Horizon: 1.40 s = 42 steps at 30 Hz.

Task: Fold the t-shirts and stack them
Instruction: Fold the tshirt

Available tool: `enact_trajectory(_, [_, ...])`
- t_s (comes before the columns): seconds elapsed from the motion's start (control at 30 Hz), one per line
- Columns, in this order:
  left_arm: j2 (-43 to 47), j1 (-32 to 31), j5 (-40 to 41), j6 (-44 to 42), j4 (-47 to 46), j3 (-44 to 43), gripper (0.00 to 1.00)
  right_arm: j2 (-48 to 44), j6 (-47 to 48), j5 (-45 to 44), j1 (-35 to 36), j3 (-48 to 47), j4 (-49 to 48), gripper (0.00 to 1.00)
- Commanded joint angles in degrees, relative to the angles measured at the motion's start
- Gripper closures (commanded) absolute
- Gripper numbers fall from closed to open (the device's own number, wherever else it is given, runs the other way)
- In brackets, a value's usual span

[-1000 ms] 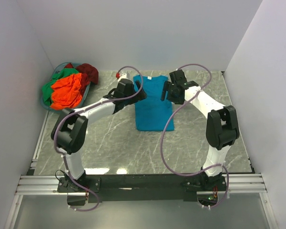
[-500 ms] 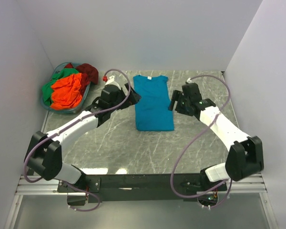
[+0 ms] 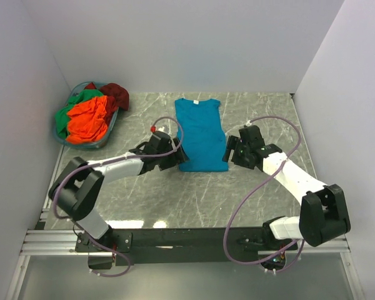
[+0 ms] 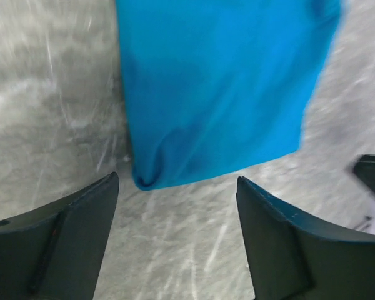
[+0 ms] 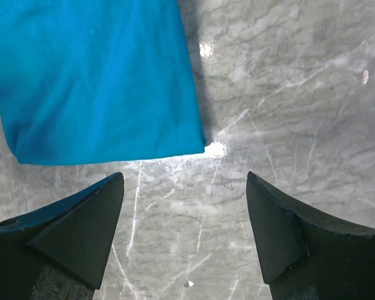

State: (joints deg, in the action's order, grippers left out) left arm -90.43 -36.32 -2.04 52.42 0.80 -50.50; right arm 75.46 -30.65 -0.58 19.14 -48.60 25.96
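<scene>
Top external view has the teal tee (image 3: 201,134) lying flat on the bench (image 3: 194,194), sleeves already tucked in so it makes a long strip, collar at the far end and hem toward my bases. My left claw (image 3: 175,156) sits low just beside the hem's left corner and my right claw (image 3: 230,152) just beside the right one, both spread wide and holding nothing. I judge they flank the hem so each can pinch a corner and carry it up to the collar for the next fold. Other tees (image 3: 87,115), orange, green and dark red, wait heaped in the basket (image 3: 81,144) at far left, well apart.
</scene>
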Motion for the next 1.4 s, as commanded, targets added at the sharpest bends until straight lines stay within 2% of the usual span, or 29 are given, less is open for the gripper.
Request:
enact_trajectory(0.0, [-3.08,-0.95,-1.91,0.75,0.26,-2.23,0.20,0.38,-0.55,0.40,0.29,0.08,-3.72,0.15])
enact_trajectory(0.1, [-4.40,-1.04,-2.88,1.28,-1.23,-1.71,0.26,1.96,-0.02,0.40,0.46,-0.71,-3.19,0.15])
enact_trajectory(0.17, [-5.10,-1.13,-2.18,1.54,-1.50,-1.97,0.35,2.76,0.07,0.40,0.38,-1.15,-3.45,0.15])
enact_trajectory(0.2, [-5.37,-1.13,-2.18,1.45,-1.50,-2.06,0.40,3.46,0.07,0.40,0.46,-1.32,-3.89,0.15])
enact_trajectory(0.23, [-5.63,-1.13,-1.74,1.54,-1.33,-2.06,0.51,3.81,0.24,1.53,0.46,-1.32,-4.24,0.15])
enact_trajectory(0.37, [-7.82,-1.13,-1.73,1.45,-0.97,-3.19,0.75,6.54,0.33,1.99,0.46,-2.11,-4.60,0.15])
enact_trajectory(0.4, [-8.18,-1.21,-1.74,1.45,-0.97,-3.37,0.78,7.50,0.33,1.81,0.38,-2.46,-4.60,0.15])
enact_trajectory(0.63, [-10.37,-1.21,-3.32,1.37,-0.18,-3.64,0.78,10.40,0.86,1.90,0.46,-3.96,-4.86,0.15])
enact_trajectory(0.73, [-10.55,-1.21,-3.23,1.80,0.52,-3.46,0.99,11.46,0.77,2.25,0.38,-4.14,-5.12,0.16])
enact_trajectory(0.93, [-10.20,-1.21,-4.54,1.45,0.08,-2.50,0.99,13.66,0.42,3.13,0.38,-4.22,-6.00,0.23])
enact_trajectory(1.07, [-10.11,-1.21,-5.25,1.37,-0.36,-2.32,0.99,14.97,0.07,4.00,0.38,-3.87,-6.62,0.39])
enact_trajectory(1.13, [-9.94,-1.21,-5.78,1.37,-0.45,-1.80,1.00,15.33,-0.19,4.18,0.46,-3.52,-6.97,0.53])
enact_trajectory(1.27, [-8.97,-1.30,-6.66,1.28,-3.43,-0.22,0.99,16.29,-0.28,4.80,0.38,-2.38,-7.76,0.62])
enact_trajectory(1.37, [-8.97,-1.30,-7.01,0.93,-4.31,0.40,0.99,17.17,-0.11,5.15,0.38,-1.15,-8.46,0.76])
